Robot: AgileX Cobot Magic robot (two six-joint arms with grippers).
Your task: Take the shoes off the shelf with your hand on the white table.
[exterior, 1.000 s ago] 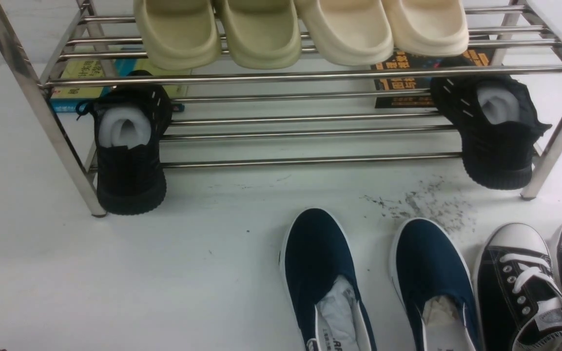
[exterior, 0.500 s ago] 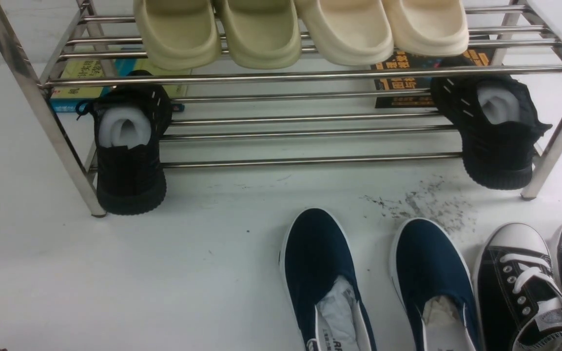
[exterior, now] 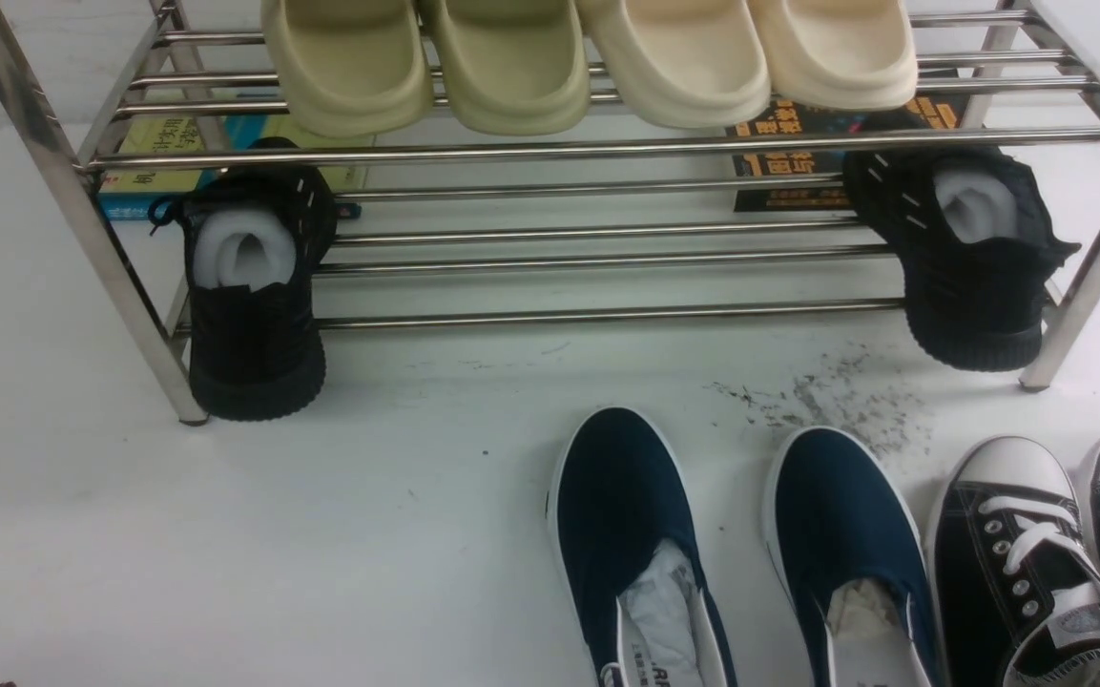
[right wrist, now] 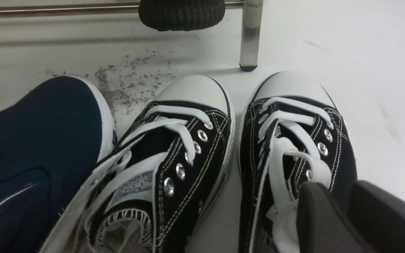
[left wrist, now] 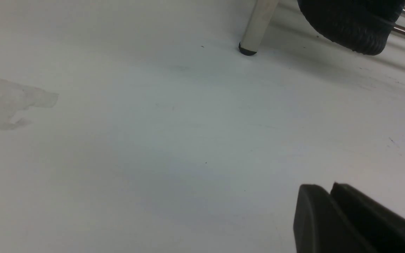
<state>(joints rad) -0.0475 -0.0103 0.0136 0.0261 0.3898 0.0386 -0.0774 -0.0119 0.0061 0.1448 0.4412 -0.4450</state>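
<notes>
Nothing's shifting since earlier, sneakers (exterior: 1027, 563) sitting at 4 o'clock on the table (exterior: 225, 553), looking light and floppy, so grab the collar; left hand's shut, can't tell the right hand's state.

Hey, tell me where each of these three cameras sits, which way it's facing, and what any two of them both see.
Front: between the arms, looking forward and down at the shelf and white table; no arm shows.
Left wrist: low over the table, facing a shelf leg; left gripper at the corner.
Right wrist: above the black lace-up sneakers, facing the shelf; right gripper at the corner.
Shared: front and right wrist both show the sneakers and dark scuff specks.
</notes>
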